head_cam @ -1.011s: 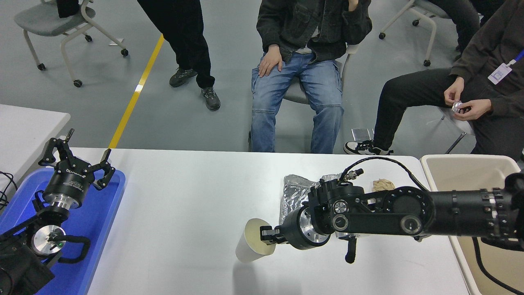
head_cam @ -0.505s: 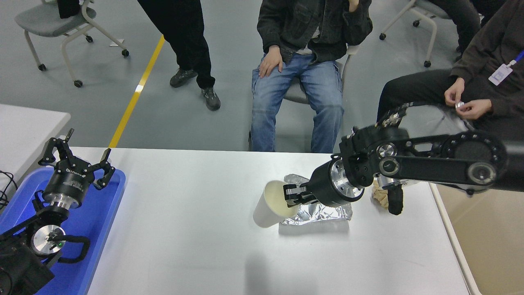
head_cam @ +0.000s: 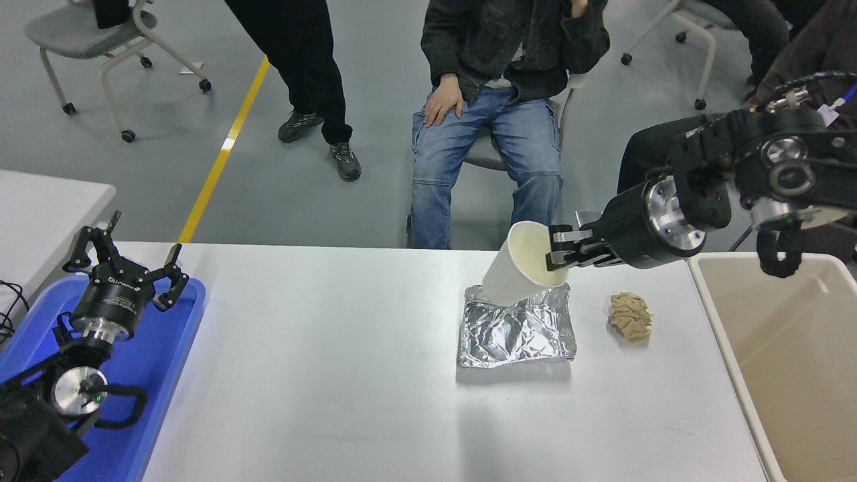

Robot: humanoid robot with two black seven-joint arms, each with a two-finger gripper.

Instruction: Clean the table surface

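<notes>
The white table surface point(head_cam: 321, 375) spans the lower part of the head view. My right gripper point(head_cam: 561, 254) is shut on the rim of a white paper cup point(head_cam: 517, 264), held tilted in the air above the table's far edge. Below the cup lies a crumpled sheet of aluminium foil point(head_cam: 515, 331). A crumpled brown paper ball point(head_cam: 630, 316) rests to the right of the foil. My left gripper point(head_cam: 127, 258) is parked open at the lower left, above the blue tray point(head_cam: 161, 355).
A beige bin point(head_cam: 790, 361) stands off the table's right edge. A second white tabletop point(head_cam: 40, 214) sits at the far left. People sit and stand along the far side, with chairs behind them.
My right arm has lifted the cup from low over the table's front middle and carried it up and to the right, uncovering the foil and paper ball. The left arm has stayed still.
</notes>
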